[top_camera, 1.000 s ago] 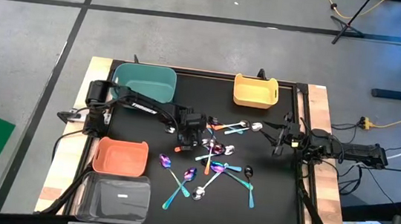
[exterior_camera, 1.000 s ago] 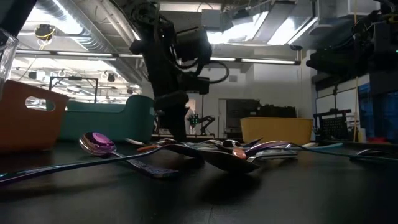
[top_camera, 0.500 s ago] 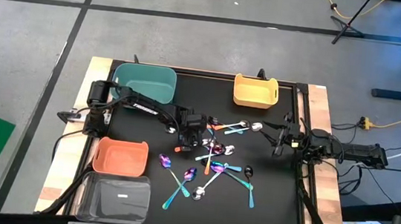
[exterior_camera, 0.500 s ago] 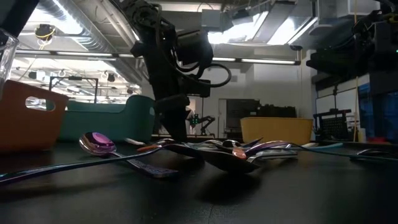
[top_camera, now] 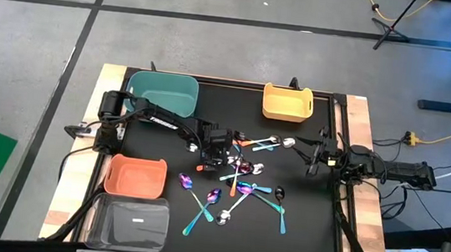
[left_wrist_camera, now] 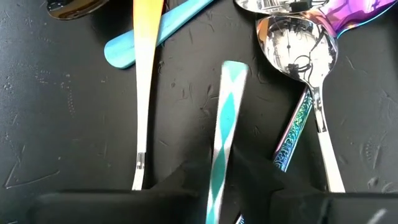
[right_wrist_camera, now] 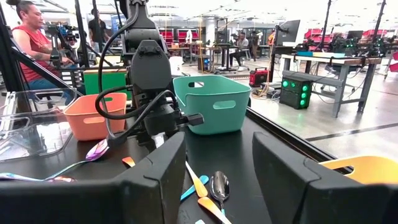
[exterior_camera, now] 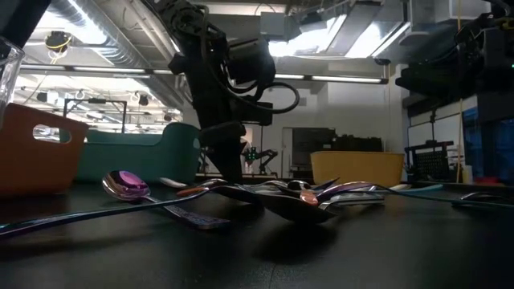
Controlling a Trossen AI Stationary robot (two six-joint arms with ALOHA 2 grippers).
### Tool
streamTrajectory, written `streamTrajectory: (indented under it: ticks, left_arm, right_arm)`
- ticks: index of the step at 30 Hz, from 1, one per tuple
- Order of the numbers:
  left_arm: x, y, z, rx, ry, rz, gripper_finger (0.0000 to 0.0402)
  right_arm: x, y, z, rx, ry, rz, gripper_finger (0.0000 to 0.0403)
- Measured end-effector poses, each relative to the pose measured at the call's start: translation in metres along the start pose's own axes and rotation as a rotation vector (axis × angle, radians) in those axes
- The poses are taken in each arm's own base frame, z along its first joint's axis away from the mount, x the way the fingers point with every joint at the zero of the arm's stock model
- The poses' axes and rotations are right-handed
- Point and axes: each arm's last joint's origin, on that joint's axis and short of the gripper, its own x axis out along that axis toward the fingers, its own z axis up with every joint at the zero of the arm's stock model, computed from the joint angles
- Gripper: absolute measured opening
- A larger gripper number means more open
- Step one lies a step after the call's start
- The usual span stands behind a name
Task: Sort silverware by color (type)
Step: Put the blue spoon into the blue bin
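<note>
The silverware [top_camera: 241, 178] lies scattered in a loose heap on the middle of the black table mat [top_camera: 315, 228], between the teal bin [top_camera: 162, 92] and the near edge of the mat. Silver, purple-rainbow, teal-blue, black and orange-copper spoons cross one another there.

At the side of the heap nearest the teal bin, the left gripper [top_camera: 213, 151] is down among the spoons. In the left wrist view its two dark fingers [left_wrist_camera: 180, 183] stand to either side of a teal-blue handle [left_wrist_camera: 225, 118], closed in close about it; the handle runs straight out from between them. It is not lifted off the mat. Beside that handle lie an orange-copper handle [left_wrist_camera: 146, 68], a pale blue handle [left_wrist_camera: 158, 34] and a shiny silver spoon [left_wrist_camera: 297, 46] with its bowl up.

On the far side of the heap from the teal bin, the right gripper [top_camera: 315, 156] waits over the mat, well apart from the spoons, its fingers [right_wrist_camera: 158, 174] partly open with nothing between them.

The yellow bin [top_camera: 287, 102] stands along the same far edge as the teal bin. The orange bin [top_camera: 135, 176] sits just toward the near edge from the teal bin, and a clear bin [top_camera: 129, 222] comes after it at the near corner.
</note>
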Motion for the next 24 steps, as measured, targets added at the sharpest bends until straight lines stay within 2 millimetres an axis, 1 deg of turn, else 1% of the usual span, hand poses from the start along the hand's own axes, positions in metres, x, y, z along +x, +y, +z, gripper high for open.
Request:
streamTrajectory:
  ticks: [4, 7, 14, 18, 22, 24]
  left_arm:
    - [0.000, 0.000, 0.000, 0.000, 0.000, 0.005, 0.0031]
    - [0.000, 0.000, 0.000, 0.000, 0.000, 0.010, 0.0023]
    - [0.000, 0.000, 0.000, 0.001, 0.000, 0.008, 0.0023]
    - [-0.002, 0.000, 0.000, 0.000, 0.000, -0.022, 0.0023]
    - [-0.008, 0.000, 0.005, 0.004, 0.029, -0.036, 0.0023]
    - [-0.012, 0.000, 0.011, 0.003, 0.018, -0.039, 0.0022]
  right_arm:
    - [0.000, 0.000, 0.000, 0.000, 0.000, 0.000, 0.0175]
    - [0.000, 0.000, 0.000, 0.000, 0.000, 0.000, 0.0175]
    - [0.000, 0.000, 0.000, 0.000, 0.000, 0.000, 0.0175]
    - [0.000, 0.000, 0.000, 0.000, 0.000, 0.000, 0.0175]
    - [0.000, 0.000, 0.000, 0.000, 0.000, 0.000, 0.0175]
    - [0.000, 0.000, 0.000, 0.000, 0.000, 0.000, 0.0175]
